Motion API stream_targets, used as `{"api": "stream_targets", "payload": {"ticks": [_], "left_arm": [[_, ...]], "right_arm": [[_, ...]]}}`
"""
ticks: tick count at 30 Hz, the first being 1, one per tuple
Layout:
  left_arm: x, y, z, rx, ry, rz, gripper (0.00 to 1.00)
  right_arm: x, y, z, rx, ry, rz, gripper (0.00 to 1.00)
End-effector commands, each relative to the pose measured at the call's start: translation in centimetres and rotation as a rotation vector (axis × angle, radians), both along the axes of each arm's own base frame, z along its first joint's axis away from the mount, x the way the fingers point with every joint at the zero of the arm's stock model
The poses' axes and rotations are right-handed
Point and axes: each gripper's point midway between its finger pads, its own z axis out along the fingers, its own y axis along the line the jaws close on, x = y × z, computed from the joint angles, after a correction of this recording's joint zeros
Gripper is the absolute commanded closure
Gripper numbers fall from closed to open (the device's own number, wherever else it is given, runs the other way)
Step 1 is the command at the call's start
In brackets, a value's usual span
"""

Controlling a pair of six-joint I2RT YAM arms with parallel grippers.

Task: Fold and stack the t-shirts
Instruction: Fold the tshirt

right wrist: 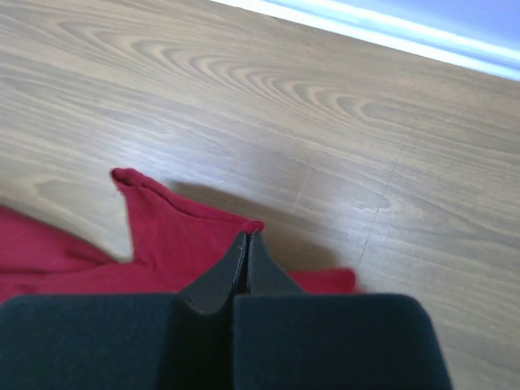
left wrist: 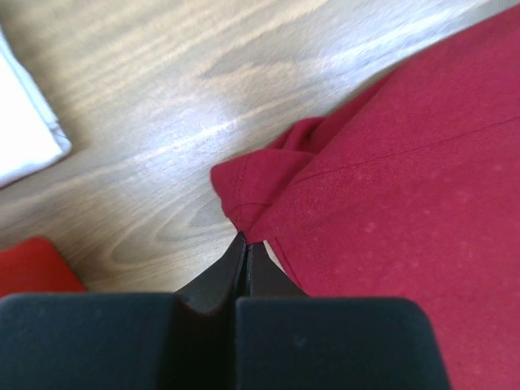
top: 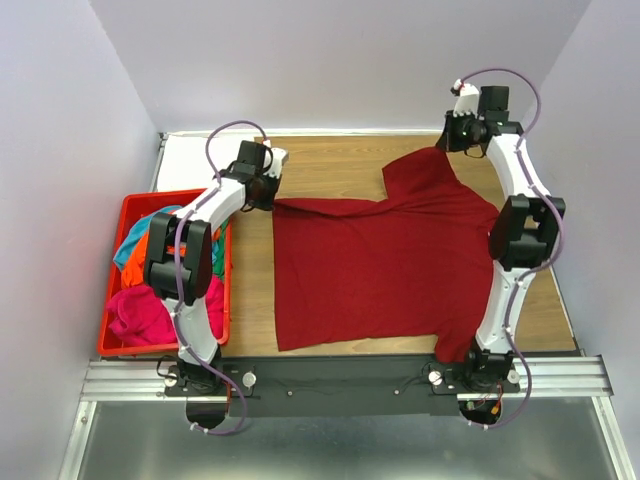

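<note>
We saw the dark red t-shirt (top: 385,265) spread flat on the wood-grain tabletop (top: 330,165) between pale lavender walls (top: 350,60). The left gripper (left wrist: 246,242) had its fingers clamped on a bunched corner, the right gripper (right wrist: 247,237) on the far sleeve.

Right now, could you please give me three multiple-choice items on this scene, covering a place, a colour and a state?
1. On which side of the spread shirt is the bin?
A. the left arm side
B. the right arm side
C. on top of it

2. What colour is the shirt on the table?
A. white
B. dark red
C. teal

3. How are the left fingers?
A. wide open
B. closed on the shirt's edge
C. closed on the bin's rim

Answers: 1 A, the bin sits beside the left arm; 2 B, the flat cloth is dark red; 3 B, the left wrist view shows them pinching fabric.
</note>
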Motion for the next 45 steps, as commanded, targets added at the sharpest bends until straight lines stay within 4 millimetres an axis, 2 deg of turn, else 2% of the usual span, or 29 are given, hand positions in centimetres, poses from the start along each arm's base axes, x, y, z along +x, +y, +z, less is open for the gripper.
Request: {"api": "stream_targets", "payload": {"ticks": [1, 2, 4, 5, 6, 7, 10, 11, 12, 13, 14, 15, 16, 17, 19, 20, 22, 23, 25, 26, 30, 32, 34, 35, 37, 40, 44, 45], "left_arm": [[0.7, -1.2, 4.8, -0.06, -0.094, -0.025, 1.0], [0.7, -1.3, 5.5, -0.071, -0.105, -0.022, 1.0], [0.7, -1.5, 6.8, -0.086, -0.123, -0.027, 1.0], [0.9, -1.5, 8.5, -0.099, -0.158, -0.024, 1.0], [0.8, -1.7, 9.5, -0.108, -0.176, -0.028, 1.0], [0.9, -1.7, 11.6, -0.122, -0.216, -0.027, 1.0], [0.7, -1.7, 14.5, -0.139, -0.264, -0.022, 1.0], [0.7, -1.6, 17.0, -0.153, -0.313, -0.018, 1.0], [0.6, -1.5, 18.2, -0.154, -0.339, -0.015, 1.0], [0.2, -1.3, 20.0, -0.162, -0.368, -0.013, 1.0], [0.2, -1.3, 22.3, -0.169, -0.415, -0.014, 1.0], [-0.1, -1.1, 23.7, -0.174, -0.441, -0.01, 1.0], [-0.4, -1.0, 25.0, -0.177, -0.464, -0.005, 1.0], [-1.0, -0.9, 28.1, -0.195, -0.53, -0.009, 1.0], [-2.0, -0.7, 31.2, -0.214, -0.593, -0.011, 1.0], [-3.1, -0.5, 34.2, -0.233, -0.659, -0.015, 1.0], [-4.6, -0.4, 37.2, -0.257, -0.732, -0.029, 1.0], [-6.2, -0.1, 39.9, -0.276, -0.799, -0.037, 1.0], [-8.1, 0.0, 42.7, -0.305, -0.88, -0.062, 1.0], [-10.2, 0.2, 44.9, -0.346, -0.932, -0.063, 1.0], [-15.4, 0.9, 50.3, -0.414, -1.098, -0.099, 1.0], [-18.1, 1.4, 52.7, -0.439, -1.182, -0.109, 1.0], [-19.6, 1.8, 54.1, -0.456, -1.235, -0.111, 1.0], [-21.0, 2.2, 55.0, -0.464, -1.271, -0.112, 1.0], [-22.6, 2.8, 56.1, -0.473, -1.321, -0.103, 1.0], [-23.3, 2.9, 56.4, -0.477, -1.338, -0.107, 1.0], [-23.1, 2.5, 56.0, -0.487, -1.338, -0.124, 1.0], [-22.6, 2.4, 55.5, -0.49, -1.327, -0.124, 1.0]], "right_arm": [[-2.2, 1.1, 4.4, 0.003, -0.077, 0.047, 1.0], [-3.0, 1.1, 6.7, -0.001, -0.117, 0.048, 1.0], [-3.9, 1.1, 9.0, -0.008, -0.16, 0.047, 1.0], [-4.3, 1.1, 10.3, -0.013, -0.184, 0.046, 1.0], [-5.2, 1.1, 13.1, -0.02, -0.241, 0.044, 0.99], [-5.7, 1.1, 14.8, -0.021, -0.273, 0.046, 0.99], [-8.2, 1.3, 21.1, -0.03, -0.405, 0.052, 1.0], [-8.8, 1.3, 23.2, -0.034, -0.451, 0.051, 1.0], [-9.6, 1.3, 24.8, -0.037, -0.484, 0.051, 1.0], [-11.1, 1.3, 27.4, -0.043, -0.541, 0.05, 1.0], [-11.8, 1.3, 29.0, -0.05, -0.576, 0.047, 1.0], [-13.0, 1.3, 31.5, -0.056, -0.634, 0.044, 1.0], [-13.9, 1.2, 33.2, -0.061, -0.671, 0.04, 1.0], [-16.0, 1.2, 36.5, -0.071, -0.746, 0.03, 1.0], [-18.0, 1.0, 39.6, -0.079, -0.821, 0.017, 1.0], [-19.8, 0.8, 41.6, -0.086, -0.873, -0.001, 1.0], [-22.6, 0.5, 45.1, -0.101, -0.967, -0.022, 1.0], [-24.8, 0.1, 47.0, -0.11, -1.027, -0.045, 1.0], [-27.3, -0.5, 49.2, -0.124, -1.096, -0.082, 0.99], [-29.1, -1.5, 51.0, -0.138, -1.148, -0.125, 1.0], [-35.3, -2.9, 55.1, -0.166, -1.286, -0.212, 1.0], [-37.7, -3.2, 56.8, -0.175, -1.351, -0.251, 0.99], [-39.4, -3.5, 57.9, -0.183, -1.396, -0.29, 0.99], [-40.3, -3.9, 58.5, -0.189, -1.421, -0.323, 1.0], [-40.9, -4.3, 59.0, -0.196, -1.44, -0.351, 1.0], [-41.2, -4.6, 59.3, -0.194, -1.451, -0.375, 1.0], [-41.1, -4.8, 59.9, -0.192, -1.468, -0.384, 1.0], [-40.1, -5.1, 59.7, -0.193, -1.454, -0.382, 1.0]]}}
